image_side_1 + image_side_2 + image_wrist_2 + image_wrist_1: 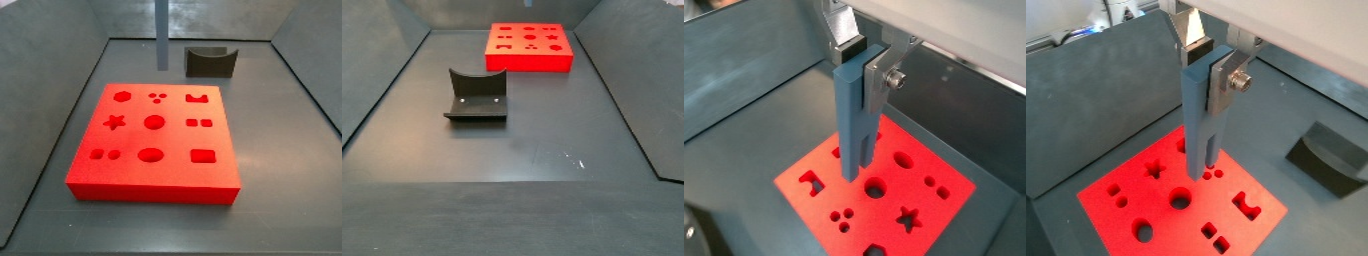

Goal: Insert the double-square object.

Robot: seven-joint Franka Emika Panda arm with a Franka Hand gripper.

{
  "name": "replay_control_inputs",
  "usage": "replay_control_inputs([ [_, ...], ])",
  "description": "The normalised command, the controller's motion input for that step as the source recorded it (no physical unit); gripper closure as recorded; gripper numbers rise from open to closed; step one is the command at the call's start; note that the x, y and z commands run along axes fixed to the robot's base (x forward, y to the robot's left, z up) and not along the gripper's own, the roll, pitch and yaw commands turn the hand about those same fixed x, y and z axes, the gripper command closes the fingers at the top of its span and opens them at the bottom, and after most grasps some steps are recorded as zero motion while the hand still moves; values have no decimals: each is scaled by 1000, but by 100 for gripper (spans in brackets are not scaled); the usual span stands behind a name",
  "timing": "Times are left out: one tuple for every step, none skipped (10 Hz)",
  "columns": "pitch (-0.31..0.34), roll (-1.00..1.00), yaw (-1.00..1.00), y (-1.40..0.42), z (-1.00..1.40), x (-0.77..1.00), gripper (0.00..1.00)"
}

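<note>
My gripper point(1213, 65) is shut on the top of the double-square object point(1203, 120), a slim grey-blue bar hanging upright with its two thin prongs pointing down. Both wrist views show the silver fingers point(887, 78) clamping the bar point(855, 120). The prongs hang above the red board point(1126, 175), apart from it, over the area near a round hole. In a side view only the bar point(162, 35) shows, coming down from above behind the board point(174, 140). The board also shows in the wrist view point(811, 203) and the side view point(529, 62).
A squat dark grey block with a curved notch point(210, 62) stands on the floor beyond the board, also seen in a wrist view point(1333, 158) and a side view point(476, 95). Grey walls enclose the dark floor point(516, 140).
</note>
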Motion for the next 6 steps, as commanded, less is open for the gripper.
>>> replay_control_inputs([
  [0, 0, -1000, -126, 0, 0, 100],
  [0, 0, -1000, -123, 0, 0, 100],
  [0, 14, -851, -137, 0, 220, 100],
  [0, 20, -774, -149, -9, 311, 100],
  [0, 21, -771, -151, -9, 317, 100],
  [0, 23, -797, -146, -11, 286, 100],
])
